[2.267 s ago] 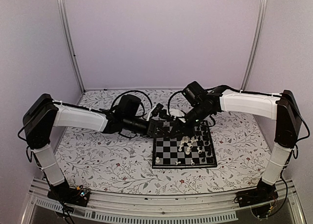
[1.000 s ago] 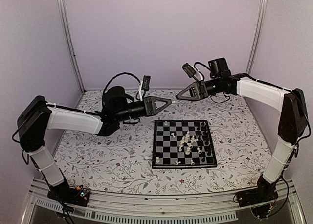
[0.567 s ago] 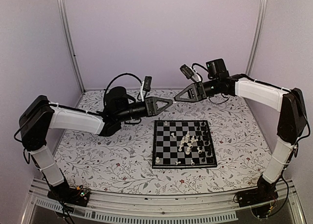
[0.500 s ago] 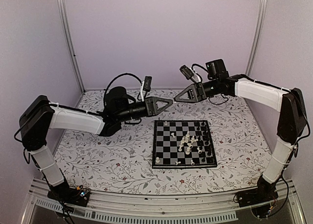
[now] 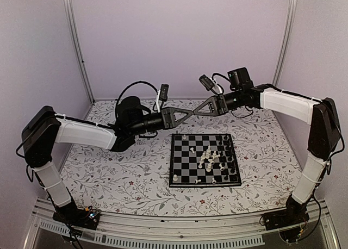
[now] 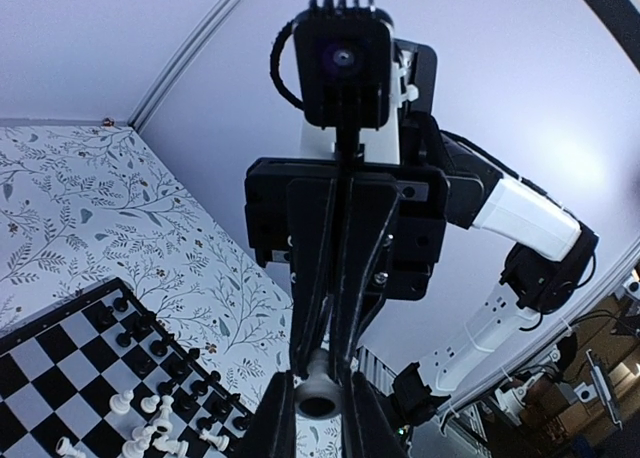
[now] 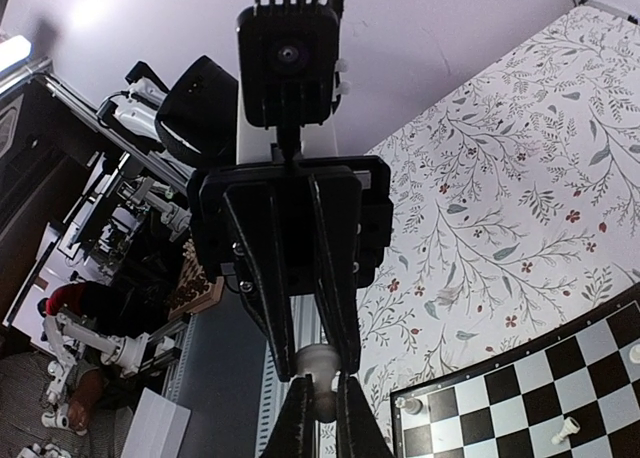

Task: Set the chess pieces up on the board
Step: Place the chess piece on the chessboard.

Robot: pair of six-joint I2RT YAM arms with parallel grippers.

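My two grippers meet tip to tip in the air above the far edge of the board (image 5: 187,163). My left gripper (image 5: 188,112) is shut on the wide base of a white chess piece (image 6: 320,403). My right gripper (image 5: 195,111) is shut on the narrow end of the same piece (image 7: 320,363), and in the top view the tips hide it. A jumbled cluster of white and black pieces (image 5: 212,157) lies on the board's right half. Single white pieces stand at its far left (image 5: 185,136) and near left (image 5: 175,178) corners.
The board lies on a floral-patterned table (image 5: 119,173), right of centre. Both arms reach across the far half, well above the surface. Pale walls with metal posts (image 5: 76,48) close in the back and sides. The board also shows in the left wrist view (image 6: 60,358) and the right wrist view (image 7: 520,398).
Both grippers rose from the board's far edge. Since then the right gripper has moved left until its tip meets the left gripper's tip round the white piece. The left arm has hardly moved.
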